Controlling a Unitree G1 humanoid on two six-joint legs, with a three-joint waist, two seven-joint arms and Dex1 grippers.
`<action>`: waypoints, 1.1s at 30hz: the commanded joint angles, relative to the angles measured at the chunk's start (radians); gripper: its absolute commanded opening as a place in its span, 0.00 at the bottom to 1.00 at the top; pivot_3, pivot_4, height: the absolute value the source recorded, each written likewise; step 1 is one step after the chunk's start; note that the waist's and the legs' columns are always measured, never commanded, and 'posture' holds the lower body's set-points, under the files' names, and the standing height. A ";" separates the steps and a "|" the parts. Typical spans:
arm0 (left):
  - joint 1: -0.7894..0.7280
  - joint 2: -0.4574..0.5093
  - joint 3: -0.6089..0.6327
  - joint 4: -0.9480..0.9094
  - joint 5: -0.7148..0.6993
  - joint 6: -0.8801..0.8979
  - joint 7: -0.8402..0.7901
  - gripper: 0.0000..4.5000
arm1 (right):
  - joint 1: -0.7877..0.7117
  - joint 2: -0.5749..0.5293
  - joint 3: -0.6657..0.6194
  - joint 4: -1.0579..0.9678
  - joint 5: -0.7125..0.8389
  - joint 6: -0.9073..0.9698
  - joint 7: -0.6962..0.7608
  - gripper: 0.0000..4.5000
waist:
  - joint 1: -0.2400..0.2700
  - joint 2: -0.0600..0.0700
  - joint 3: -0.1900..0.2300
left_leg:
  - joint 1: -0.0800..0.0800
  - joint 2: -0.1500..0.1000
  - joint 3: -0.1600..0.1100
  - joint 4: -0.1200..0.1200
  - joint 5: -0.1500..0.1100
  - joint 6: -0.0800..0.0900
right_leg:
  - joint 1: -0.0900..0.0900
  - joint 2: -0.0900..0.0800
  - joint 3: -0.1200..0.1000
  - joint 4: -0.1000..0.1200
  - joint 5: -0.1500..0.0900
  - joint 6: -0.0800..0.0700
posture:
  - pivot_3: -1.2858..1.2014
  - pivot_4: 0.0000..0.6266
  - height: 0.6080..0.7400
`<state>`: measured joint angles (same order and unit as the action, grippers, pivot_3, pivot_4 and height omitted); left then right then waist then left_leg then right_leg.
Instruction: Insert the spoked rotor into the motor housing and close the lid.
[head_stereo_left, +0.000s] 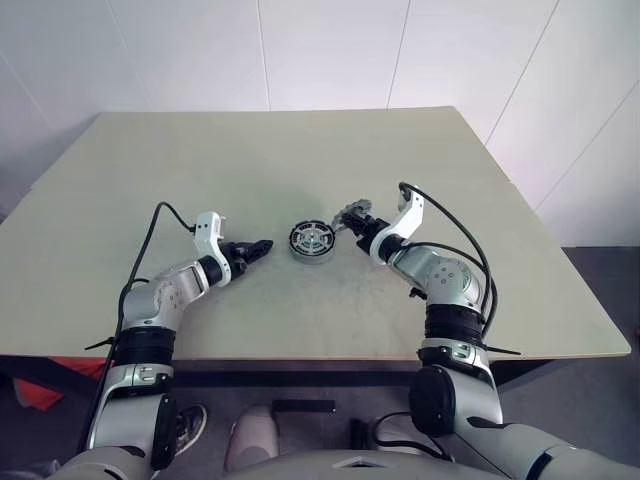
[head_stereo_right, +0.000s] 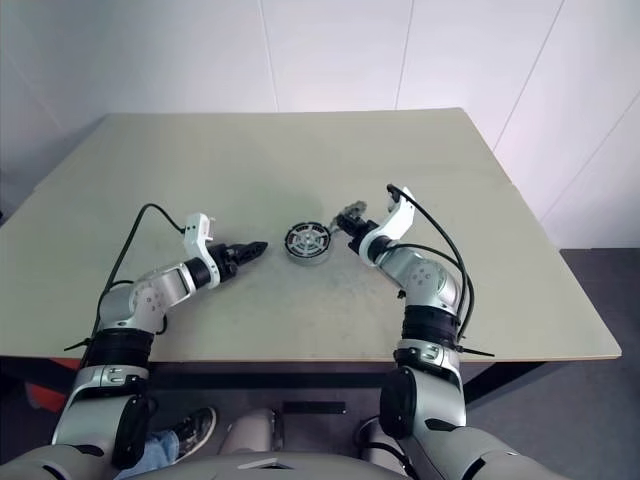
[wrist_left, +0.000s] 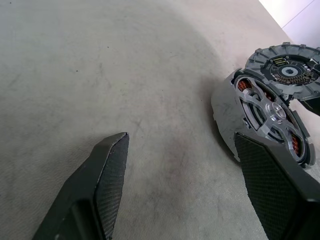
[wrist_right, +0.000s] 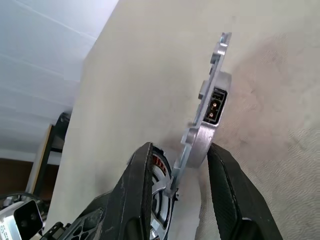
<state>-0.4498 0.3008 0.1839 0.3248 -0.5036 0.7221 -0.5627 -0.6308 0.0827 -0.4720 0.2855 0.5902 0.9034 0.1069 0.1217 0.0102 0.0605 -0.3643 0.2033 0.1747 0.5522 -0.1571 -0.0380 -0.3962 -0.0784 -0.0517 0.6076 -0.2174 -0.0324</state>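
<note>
Head views: the motor housing (head_stereo_left: 311, 241) sits mid-table, well in from every edge, spoked rotor (wrist_left: 272, 114) already seated.

Left wrist view: the left gripper (head_stereo_left: 262, 246) stands released just beside the housing.

Right wrist view: the right gripper (wrist_right: 186, 159) has its fingers part open around the lid (wrist_right: 206, 115), edge-on. Risk: a tilted lid may jam on the housing, or slip from a narrow grip.
</note>
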 joint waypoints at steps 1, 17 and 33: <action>-0.022 0.005 -0.005 -0.004 0.009 -0.017 -0.009 0.79 | -0.023 -0.001 0.019 -0.010 0.025 -0.034 0.006 0.41 | 0.000 0.000 0.000 | 0.000 0.000 0.000 0.000 0.000 0.000 | 0.000 0.000 0.000 0.000 0.000 0.000 | 0.52 0.00 1.00; -0.033 -0.004 -0.018 0.011 0.020 -0.033 -0.018 0.79 | -0.028 -0.014 0.041 -0.025 0.050 -0.085 0.027 1.00 | 0.000 0.000 0.000 | -0.001 0.000 0.000 0.001 0.000 0.000 | 0.000 0.000 0.000 0.000 0.000 0.000 | 0.52 0.00 1.00; -0.044 0.002 -0.015 0.030 0.025 -0.038 -0.025 0.79 | -0.095 0.018 0.148 0.044 0.084 -0.182 0.238 1.00 | 0.000 0.000 0.000 | -0.003 0.000 0.000 0.003 -0.001 0.001 | -0.001 0.000 -0.001 0.000 0.001 -0.002 | 0.52 0.00 1.00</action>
<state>-0.4738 0.2956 0.1626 0.3549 -0.4826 0.6987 -0.5815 -0.6967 0.0935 -0.3581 0.4070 0.6252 0.7050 0.2978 0.1218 0.0102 0.0606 -0.3679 0.2034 0.1748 0.5552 -0.1580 -0.0362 -0.3972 -0.0784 -0.0529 0.6081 -0.2164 -0.0345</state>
